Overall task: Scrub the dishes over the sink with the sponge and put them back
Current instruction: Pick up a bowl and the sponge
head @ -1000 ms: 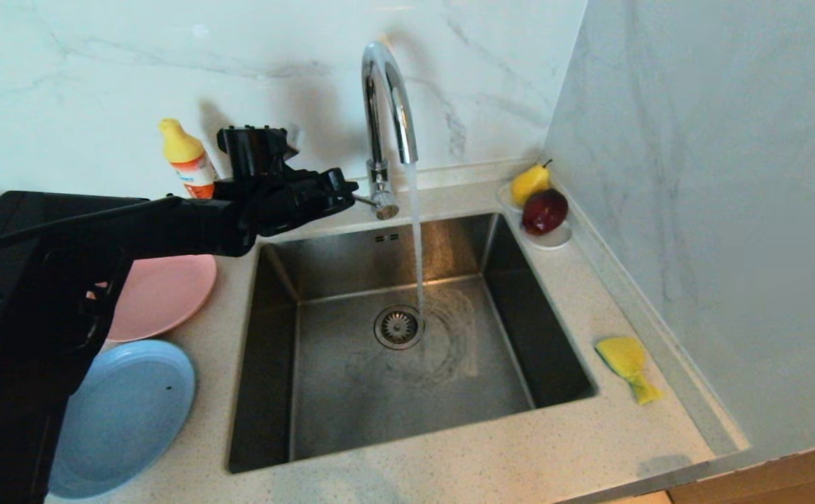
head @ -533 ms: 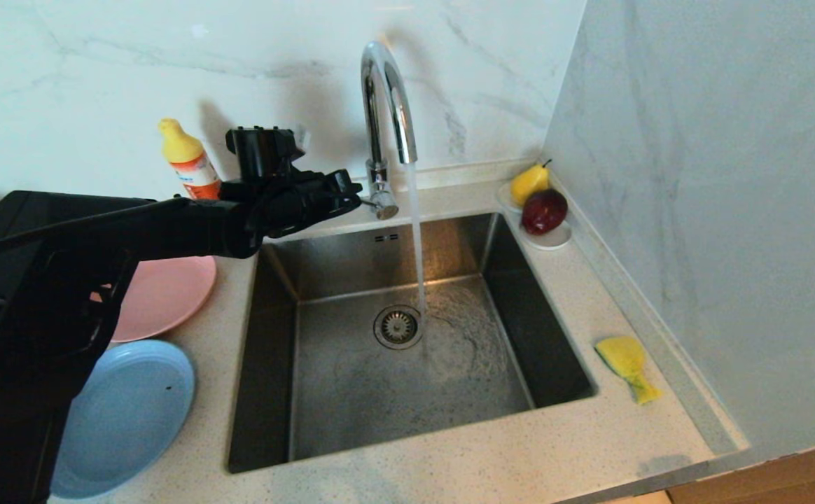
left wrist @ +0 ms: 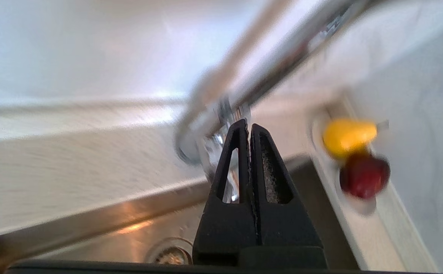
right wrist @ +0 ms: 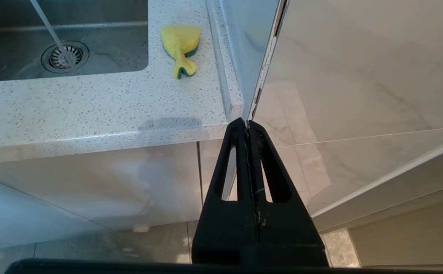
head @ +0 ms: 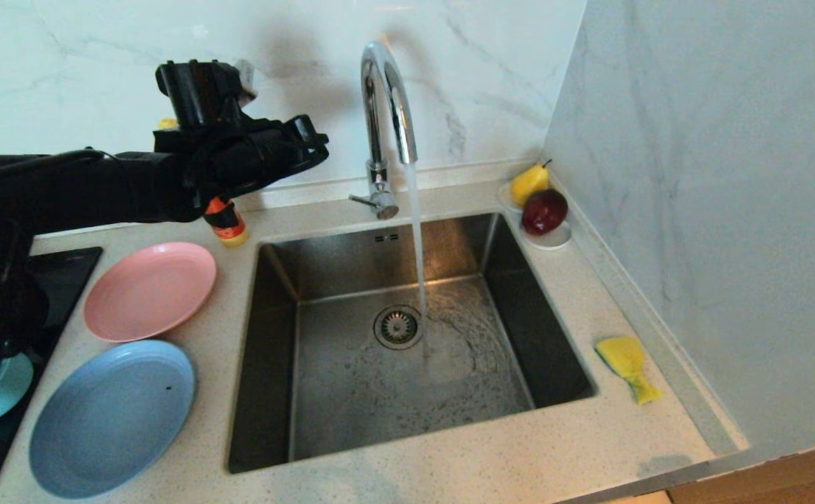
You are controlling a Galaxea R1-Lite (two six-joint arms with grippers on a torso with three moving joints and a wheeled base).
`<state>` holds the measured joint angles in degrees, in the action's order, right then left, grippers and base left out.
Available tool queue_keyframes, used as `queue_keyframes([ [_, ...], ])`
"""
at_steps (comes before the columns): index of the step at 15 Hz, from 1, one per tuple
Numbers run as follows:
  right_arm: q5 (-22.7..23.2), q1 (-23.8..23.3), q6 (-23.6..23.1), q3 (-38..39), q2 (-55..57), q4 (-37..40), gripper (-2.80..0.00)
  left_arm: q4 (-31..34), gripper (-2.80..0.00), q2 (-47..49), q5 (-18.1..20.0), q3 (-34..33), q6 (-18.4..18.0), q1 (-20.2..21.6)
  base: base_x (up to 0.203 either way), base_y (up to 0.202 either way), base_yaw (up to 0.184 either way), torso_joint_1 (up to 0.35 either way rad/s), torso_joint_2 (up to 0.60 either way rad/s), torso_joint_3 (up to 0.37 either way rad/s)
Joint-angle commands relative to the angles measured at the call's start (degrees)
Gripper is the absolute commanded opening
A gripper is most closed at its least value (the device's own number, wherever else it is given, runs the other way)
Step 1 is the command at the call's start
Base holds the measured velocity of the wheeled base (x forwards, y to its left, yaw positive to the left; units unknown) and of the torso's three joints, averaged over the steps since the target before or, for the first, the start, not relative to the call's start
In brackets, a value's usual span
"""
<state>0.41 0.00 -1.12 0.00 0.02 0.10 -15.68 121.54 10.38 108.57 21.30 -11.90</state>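
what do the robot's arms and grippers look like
Both are matte black. The left arm is a thick, smooth black limb with a thin black cable along its top and a boxy black camera block at the wrist. The left gripper and right gripper match: two tapered, wedge-shaped black fingers, each with a long triangular cut-out and a rough textured inner pad. No markings show.
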Motion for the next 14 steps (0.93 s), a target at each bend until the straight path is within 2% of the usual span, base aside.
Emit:
queue_keyframes([
  [1,0.0,0.0,0.0,0.0,0.0,0.0,-2.8,1.3,-2.8,-8.3,-4.7,-2.2,-0.7,0.1,0.0,0.0,0.0,0.0,0.0,0.0],
  [4,0.0,0.0,0.0,0.0,0.0,0.0,-2.8,2.9,-2.8,-18.9,-10.7,-7.3,-5.7,0.1,0.0,0.0,0.0,0.0,0.0,0.0],
  [6,0.0,0.0,0.0,0.0,0.0,0.0,-2.8,3.0,-2.8,-27.6,-12.6,-13.1,-10.6,0.1,0.0,0.0,0.0,0.0,0.0,0.0],
  [9,0.0,0.0,0.0,0.0,0.0,0.0,-2.8,2.9,-2.8,-41.7,-18.9,-24.6,-19.1,0.1,0.0,0.0,0.0,0.0,0.0,0.0],
  [14,0.0,0.0,0.0,0.0,0.0,0.0,-2.8,3.7,-2.8,-69.0,-25.1,-48.9,-25.8,1.5,0.0,0.0,0.0,0.0,0.0,0.0],
])
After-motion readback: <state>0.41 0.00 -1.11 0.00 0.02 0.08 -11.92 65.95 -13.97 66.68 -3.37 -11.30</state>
